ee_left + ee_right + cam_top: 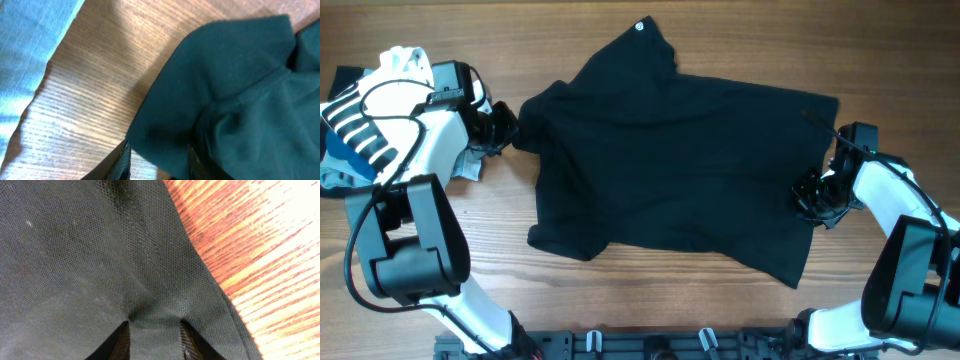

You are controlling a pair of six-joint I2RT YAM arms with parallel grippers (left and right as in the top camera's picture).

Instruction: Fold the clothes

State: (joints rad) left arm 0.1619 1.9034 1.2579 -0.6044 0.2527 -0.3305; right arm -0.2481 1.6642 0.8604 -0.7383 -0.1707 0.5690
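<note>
The black T-shirt [670,160] lay spread across the table [650,40], let go at nine o'clock by the left gripper [503,128], the right gripper part open at three o'clock; no fold starting.

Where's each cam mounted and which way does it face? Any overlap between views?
Overhead: above the table, looking straight down; shows both arms, with left hand and right hand at the black T-shirt edges.
Left wrist: on the left arm, looking down past its fingers at shirt edge and wood.
Right wrist: on the right arm, close on shirt fabric puckered between its fingers.
Shared: all three see shirt and table.
</note>
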